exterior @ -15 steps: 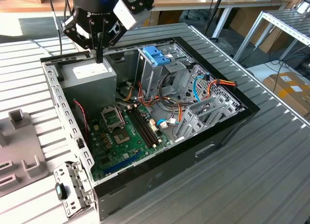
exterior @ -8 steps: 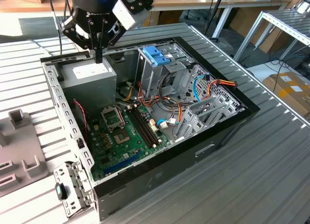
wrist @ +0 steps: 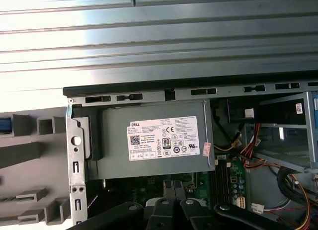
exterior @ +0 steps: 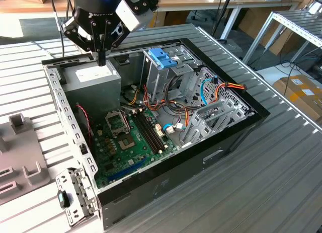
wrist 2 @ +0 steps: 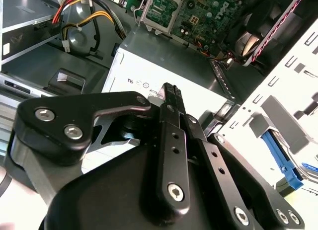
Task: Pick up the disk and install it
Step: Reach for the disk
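End effector [exterior: 102,61], fingers together and empty, hovers over the power supply [exterior: 93,81], apart from the disk [wrist 2: 282,161] on the fixture [exterior: 20,157].

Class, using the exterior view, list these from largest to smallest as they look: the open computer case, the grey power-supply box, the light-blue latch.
1. open computer case, clearly largest.
2. grey power-supply box.
3. light-blue latch, smallest.
All lie close together, so nearness does not upset the order.

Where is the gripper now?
In the exterior view, the gripper hangs above the grey power-supply box, at the far corner of the computer case, on the exterior view's left.
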{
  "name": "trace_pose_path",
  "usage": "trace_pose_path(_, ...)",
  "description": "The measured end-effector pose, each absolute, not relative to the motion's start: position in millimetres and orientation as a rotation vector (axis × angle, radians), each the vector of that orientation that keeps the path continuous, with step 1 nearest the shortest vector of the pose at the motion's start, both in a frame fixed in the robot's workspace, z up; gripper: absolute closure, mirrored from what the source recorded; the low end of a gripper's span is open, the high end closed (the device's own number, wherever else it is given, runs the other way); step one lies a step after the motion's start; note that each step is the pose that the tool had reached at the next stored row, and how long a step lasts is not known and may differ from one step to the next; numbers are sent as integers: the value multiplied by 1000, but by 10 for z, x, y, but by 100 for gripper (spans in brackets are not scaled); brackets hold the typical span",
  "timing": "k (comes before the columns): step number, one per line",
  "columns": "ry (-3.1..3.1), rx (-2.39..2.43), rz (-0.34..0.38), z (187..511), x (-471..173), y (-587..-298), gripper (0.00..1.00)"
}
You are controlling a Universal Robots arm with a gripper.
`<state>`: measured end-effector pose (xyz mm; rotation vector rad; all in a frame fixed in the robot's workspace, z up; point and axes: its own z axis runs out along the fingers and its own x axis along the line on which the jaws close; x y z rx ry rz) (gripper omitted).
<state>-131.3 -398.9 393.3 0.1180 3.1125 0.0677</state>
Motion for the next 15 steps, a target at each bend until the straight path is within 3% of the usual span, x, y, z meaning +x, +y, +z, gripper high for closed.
trace_pose_path(15, 3112, 118, 68, 3933, -1382, -3989, 89)
